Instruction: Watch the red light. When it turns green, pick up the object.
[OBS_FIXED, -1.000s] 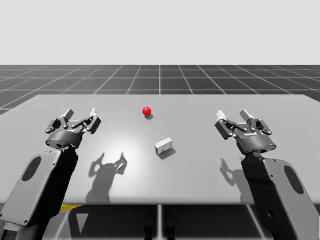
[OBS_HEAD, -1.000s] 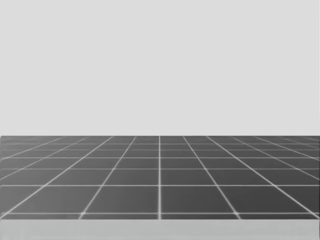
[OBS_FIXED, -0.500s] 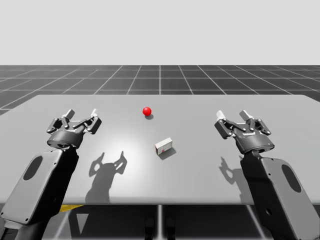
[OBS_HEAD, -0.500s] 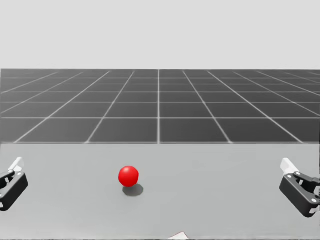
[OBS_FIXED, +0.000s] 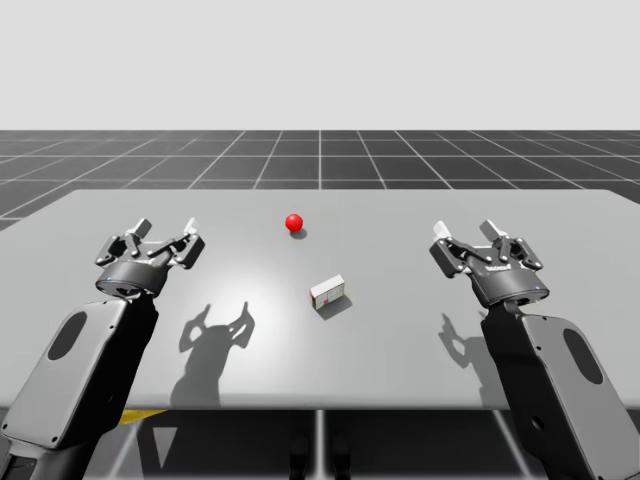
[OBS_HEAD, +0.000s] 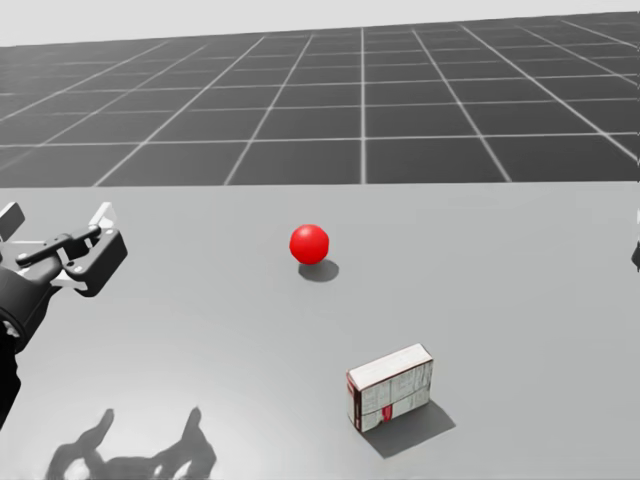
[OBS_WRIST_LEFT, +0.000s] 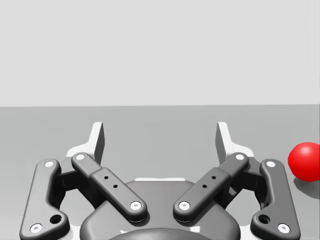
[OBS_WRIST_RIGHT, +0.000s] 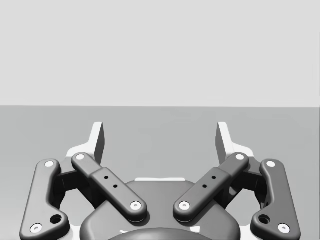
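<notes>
1. High view: my left arm comes in from the near desk edge at the left. Its forearm slants up and away from me, and the left gripper (OBS_FIXED: 165, 232) is held above the desk (OBS_FIXED: 400, 330) with its fingers spread wide and nothing between them.
2. My right arm mirrors it at the right side. The right gripper (OBS_FIXED: 465, 235) is also raised, with its fingers wide apart and nothing between them.
3. Both grippers point toward the far edge, and each arm throws a shadow on the bare desk beside it.
4. A small white box with red marks (OBS_FIXED: 328, 292) stands on its long narrow side near the middle of the desk, between the two arms and well apart from both grippers.
5. The light, a red ball (OBS_FIXED: 294, 222), sits beyond the box toward the far edge, apart from it. In the left wrist view it is ahead of the gripper and off to its inner side.
6. Open desk surrounds the box on every side, with wide bare stretches between it and each gripper. The box and the ball both sit well in from all the desk edges.
</notes>
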